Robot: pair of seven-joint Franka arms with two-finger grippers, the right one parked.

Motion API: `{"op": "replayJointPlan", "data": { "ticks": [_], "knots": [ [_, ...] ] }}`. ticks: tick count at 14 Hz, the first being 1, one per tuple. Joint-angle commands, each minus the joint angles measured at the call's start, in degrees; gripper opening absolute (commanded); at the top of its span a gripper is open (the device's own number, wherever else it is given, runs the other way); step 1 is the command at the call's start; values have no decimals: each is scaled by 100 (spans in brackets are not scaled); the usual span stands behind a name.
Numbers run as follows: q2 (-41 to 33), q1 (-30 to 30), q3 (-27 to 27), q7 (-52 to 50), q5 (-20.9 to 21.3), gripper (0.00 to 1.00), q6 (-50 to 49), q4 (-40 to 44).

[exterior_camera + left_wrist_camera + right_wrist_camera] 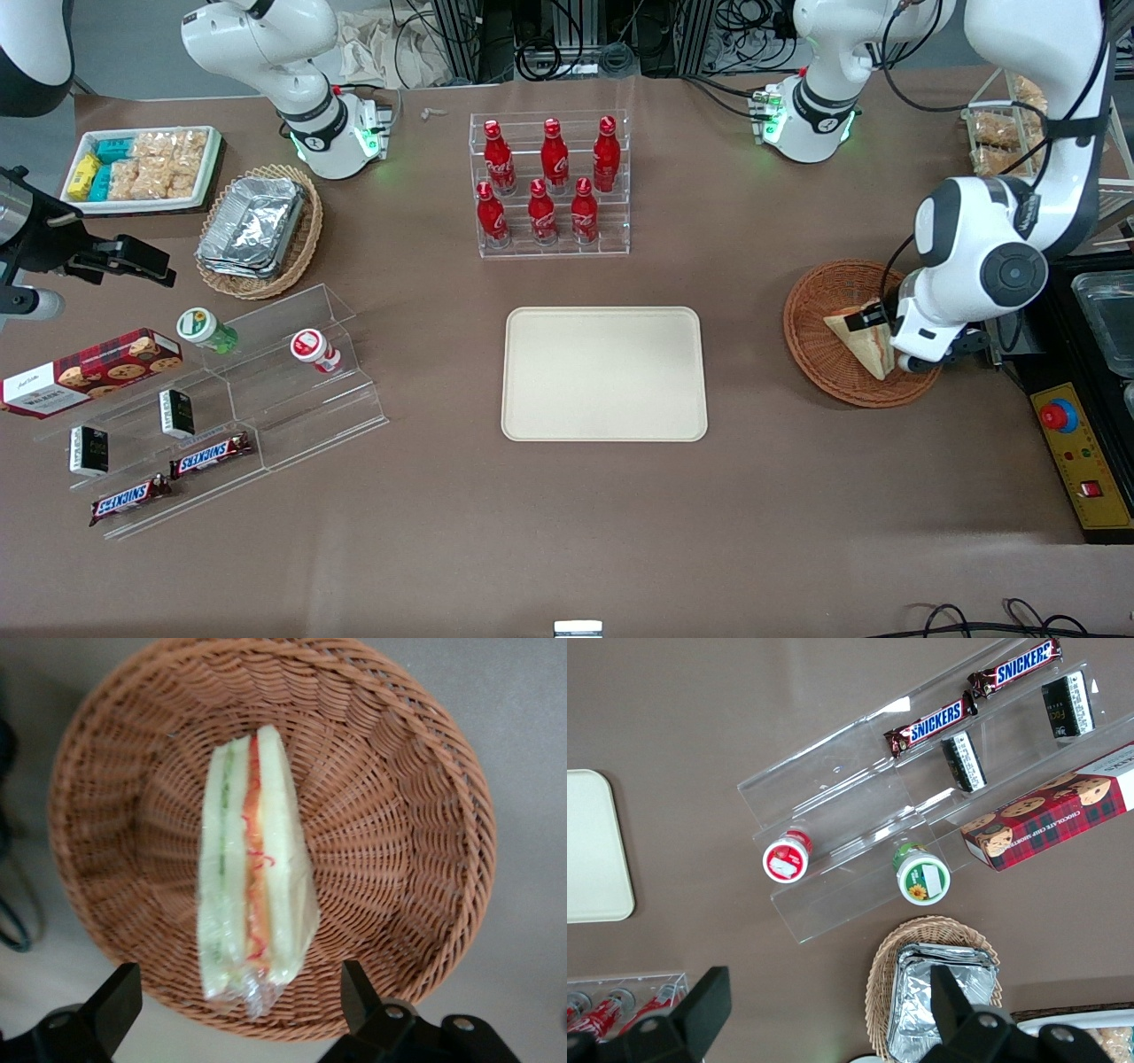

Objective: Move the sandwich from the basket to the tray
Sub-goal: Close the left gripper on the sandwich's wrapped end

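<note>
**Open gripper above the sandwich**

At the right edge of the front view, the gripper (886,341) hangs over the basket (819,341), fingers (111,1005) spread wide with one on either side of the wrapped sandwich's (252,904) end, not touching it. The sandwich lies in the basket on its edge, filling up. The tray (605,373) sits at frame centre, well apart from the basket.

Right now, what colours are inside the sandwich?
Green and red-orange stripes between pale bread on the sandwich, clearest in the left wrist view; the open gripper hovers above.
</note>
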Motion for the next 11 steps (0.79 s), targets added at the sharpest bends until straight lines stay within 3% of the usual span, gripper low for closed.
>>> {"op": "replayJointPlan", "data": {
  "ticks": [1,6,9,11],
  "knots": [
    [128,80,-18,-137,-193,99,210,-3],
    [357,229,-18,-136,-184,98,360,-55],
    [383,229,-18,-154,-184,90,518,-178],
    [383,229,-18,-303,-184,76,500,-161]
  ]
}}
